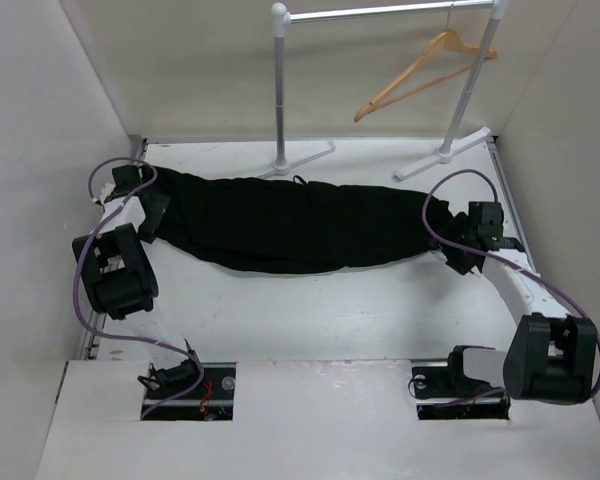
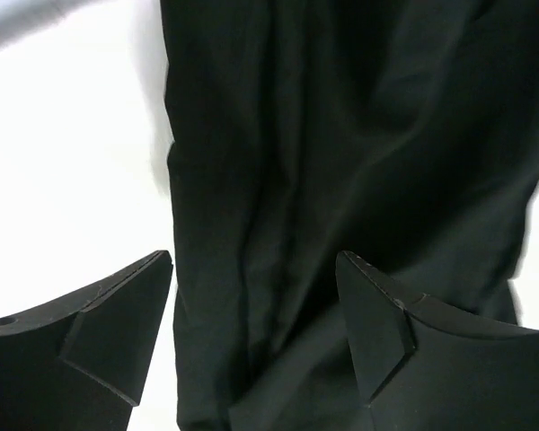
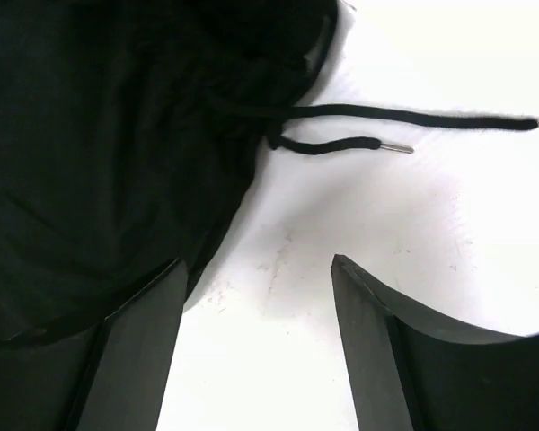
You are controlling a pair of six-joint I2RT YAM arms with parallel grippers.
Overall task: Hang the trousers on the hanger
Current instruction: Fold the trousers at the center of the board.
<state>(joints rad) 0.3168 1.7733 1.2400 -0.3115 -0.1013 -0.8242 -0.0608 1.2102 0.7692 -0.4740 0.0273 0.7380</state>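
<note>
The black trousers (image 1: 300, 225) lie stretched across the middle of the white table, folded lengthwise. My left gripper (image 1: 152, 218) is at their left end; in the left wrist view it (image 2: 254, 260) is open with the black cloth (image 2: 341, 135) lying between and beyond the fingers. My right gripper (image 1: 458, 250) is at their right end; in the right wrist view it (image 3: 257, 262) is open over bare table, beside the waistband (image 3: 117, 135) and its drawstring (image 3: 377, 115). The tan wooden hanger (image 1: 420, 72) hangs from the rack at the back right.
A silver rack with a top bar (image 1: 380, 12) and two white-footed posts (image 1: 281, 90) stands at the back of the table. White walls close in left, right and behind. The arm bases (image 1: 180, 380) sit at the near edge.
</note>
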